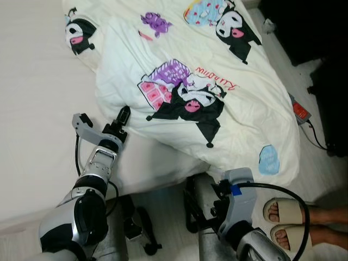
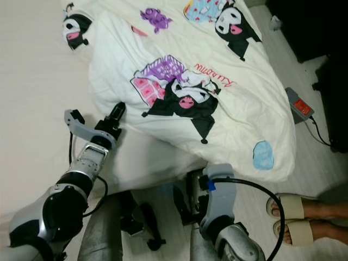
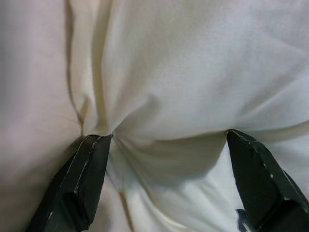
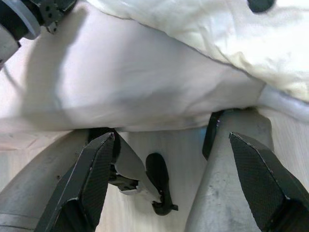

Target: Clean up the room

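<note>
Nearest, the right gripper point(image 4: 169, 183) hangs spread by the robot's legs. Farther left, the left gripper point(image 3: 169, 179) spreads around a fold of the blanket point(image 1: 217, 70) on the bed point(image 1: 32, 119); closing shallow, it probably slips off.

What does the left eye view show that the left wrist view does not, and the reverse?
Left eye view alone: the cartoon prints on the comforter, the red device on the floor, a person's feet in sandals, and the right pincer held low by the mattress edge.

Left wrist view alone: a close look at the left pincer, fingers open, one fingertip pressed into a fold of fabric.

Both: the cream comforter and the left pincer at its edge.
</note>
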You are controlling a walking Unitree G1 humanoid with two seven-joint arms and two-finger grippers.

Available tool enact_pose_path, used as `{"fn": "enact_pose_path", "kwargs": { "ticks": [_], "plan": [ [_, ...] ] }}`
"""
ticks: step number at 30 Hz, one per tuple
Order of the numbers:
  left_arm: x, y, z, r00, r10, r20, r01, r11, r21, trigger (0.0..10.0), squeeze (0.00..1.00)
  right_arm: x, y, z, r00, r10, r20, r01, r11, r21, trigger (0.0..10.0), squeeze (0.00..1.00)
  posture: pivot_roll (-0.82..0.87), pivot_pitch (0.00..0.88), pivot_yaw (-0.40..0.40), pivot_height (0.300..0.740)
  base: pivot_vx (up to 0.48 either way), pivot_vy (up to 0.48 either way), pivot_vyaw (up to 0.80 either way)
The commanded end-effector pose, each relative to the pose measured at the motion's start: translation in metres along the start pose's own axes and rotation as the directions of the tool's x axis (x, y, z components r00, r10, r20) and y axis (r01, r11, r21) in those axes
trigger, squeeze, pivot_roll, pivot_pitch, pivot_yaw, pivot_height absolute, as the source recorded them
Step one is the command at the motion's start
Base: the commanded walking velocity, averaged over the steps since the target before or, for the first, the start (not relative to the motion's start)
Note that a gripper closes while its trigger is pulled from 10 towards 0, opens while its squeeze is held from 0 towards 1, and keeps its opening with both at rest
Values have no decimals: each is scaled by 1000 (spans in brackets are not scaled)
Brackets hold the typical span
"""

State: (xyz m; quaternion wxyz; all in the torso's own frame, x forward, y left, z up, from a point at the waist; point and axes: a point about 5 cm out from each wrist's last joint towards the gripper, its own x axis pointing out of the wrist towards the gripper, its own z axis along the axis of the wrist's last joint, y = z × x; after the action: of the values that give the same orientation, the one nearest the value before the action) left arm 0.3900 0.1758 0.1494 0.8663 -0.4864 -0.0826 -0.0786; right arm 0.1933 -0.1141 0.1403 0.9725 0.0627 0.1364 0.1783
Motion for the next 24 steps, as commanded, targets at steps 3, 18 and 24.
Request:
{"fn": "enact_pose_path", "kwargs": {
  "ticks": [3, 18, 24],
  "plan": [
    [-17, 28, 11, 989, 138, 44, -140, 989, 51, 10000, 0, -4, 2, -6, 999, 11, -36, -10, 999, 31, 10000, 0, -329, 685, 23, 559, 0, 0, 0],
    [-39, 59, 46, 911, 351, 216, -381, 917, 117, 10000, 0, -1, 5, 1, 1000, 29, 4, -29, 998, 49, 10000, 0, -324, 671, 27, 550, 0, 0, 0],
    [-37, 54, 81, 861, 361, 358, -432, 890, 142, 10000, 0, 0, 5, 0, 999, 33, 5, -33, 998, 50, 10000, 0, -308, 664, 29, 550, 0, 0, 0]
  ]
}}
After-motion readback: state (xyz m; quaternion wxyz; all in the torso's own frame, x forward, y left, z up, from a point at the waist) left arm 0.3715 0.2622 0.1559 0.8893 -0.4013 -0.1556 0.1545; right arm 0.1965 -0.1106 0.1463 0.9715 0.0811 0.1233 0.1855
